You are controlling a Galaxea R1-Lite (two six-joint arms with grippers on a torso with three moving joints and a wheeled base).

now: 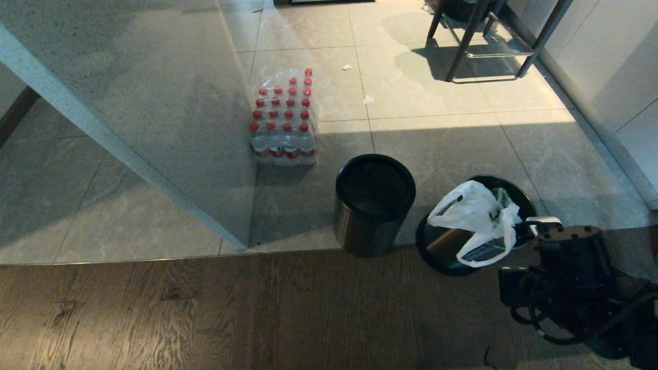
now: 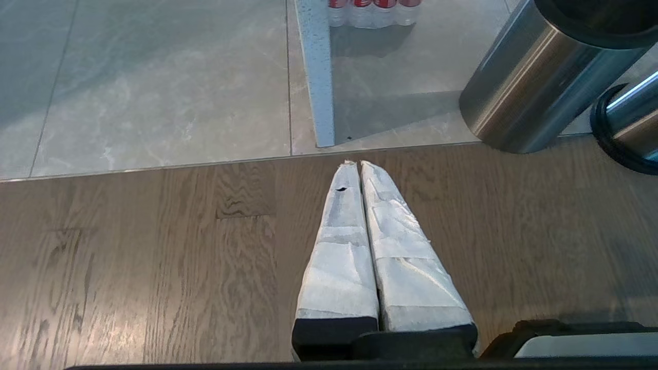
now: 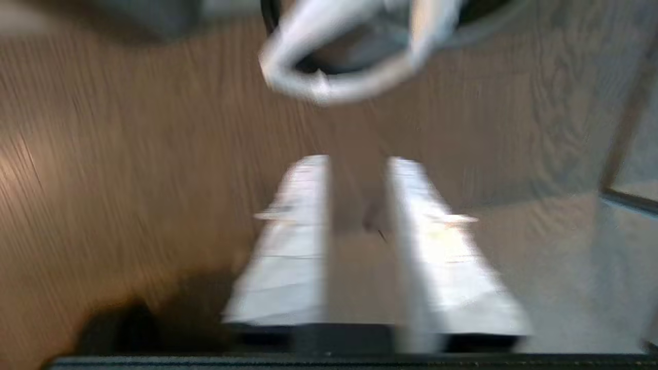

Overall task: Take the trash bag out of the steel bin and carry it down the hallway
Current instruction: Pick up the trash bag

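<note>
The thin, crinkly white plastic trash bag (image 1: 475, 213) looks light, floppy, slippery; probably best gripped by its loop handle (image 3: 329, 82). The right gripper (image 3: 357, 190) stands apart, empty, near it; the left gripper (image 2: 360, 167) is pressed together.

The left gripper (image 2: 360, 165) is hovering over the wooden floor (image 2: 154, 257), its fingers pressed together. A steel bin (image 2: 540, 82) is standing ahead on the tiles (image 2: 154, 82).

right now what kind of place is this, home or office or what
Probably an office or shared indoor space: pale stone-look floor tiles meet wood flooring, with two small steel bins and a shrink-wrapped pack of water bottles on the floor.
</note>
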